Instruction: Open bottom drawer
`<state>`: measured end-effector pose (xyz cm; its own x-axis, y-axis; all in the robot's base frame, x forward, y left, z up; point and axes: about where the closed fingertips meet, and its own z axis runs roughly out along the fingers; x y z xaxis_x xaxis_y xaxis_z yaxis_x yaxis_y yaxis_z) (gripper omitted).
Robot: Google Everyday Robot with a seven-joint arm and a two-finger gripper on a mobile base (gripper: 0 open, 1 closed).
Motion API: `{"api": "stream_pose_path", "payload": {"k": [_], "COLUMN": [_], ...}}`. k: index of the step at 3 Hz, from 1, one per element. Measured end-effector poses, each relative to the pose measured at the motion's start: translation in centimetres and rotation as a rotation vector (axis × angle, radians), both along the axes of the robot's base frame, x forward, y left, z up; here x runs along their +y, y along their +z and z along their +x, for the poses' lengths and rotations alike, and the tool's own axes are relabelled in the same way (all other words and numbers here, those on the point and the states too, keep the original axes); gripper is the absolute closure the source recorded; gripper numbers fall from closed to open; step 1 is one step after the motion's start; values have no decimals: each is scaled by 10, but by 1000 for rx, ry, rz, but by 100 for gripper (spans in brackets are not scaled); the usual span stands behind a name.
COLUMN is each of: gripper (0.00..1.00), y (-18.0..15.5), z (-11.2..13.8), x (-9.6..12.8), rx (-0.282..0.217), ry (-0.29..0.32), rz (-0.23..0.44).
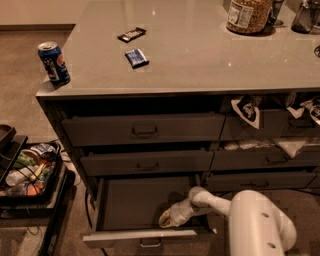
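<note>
The bottom drawer (142,237) of the left stack stands pulled well out, its slim front low in the view with a small centre pull (150,243) and a dark grey inside (140,200). My gripper (167,220) reaches down into the drawer's right part, just behind the front panel, on the end of my white arm (215,200). The two taller drawer fronts (145,131) above are pulled out slightly.
The counter (200,55) holds a blue soda can (54,63) at its left corner, two snack packets (132,34) and a jar (247,15). A black bin of bottles and snacks (27,170) sits on a dark stand at the left. The right stack (265,155) has bags hanging out.
</note>
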<state>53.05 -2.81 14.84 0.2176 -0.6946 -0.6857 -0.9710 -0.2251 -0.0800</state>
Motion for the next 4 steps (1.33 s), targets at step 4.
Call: {"api": "stream_pose_path", "payload": {"k": [4], "gripper": [100], "y": [-25], "z": [-28], "x": [7], "rx": [201], "ry": [25], "rz": [70]}}
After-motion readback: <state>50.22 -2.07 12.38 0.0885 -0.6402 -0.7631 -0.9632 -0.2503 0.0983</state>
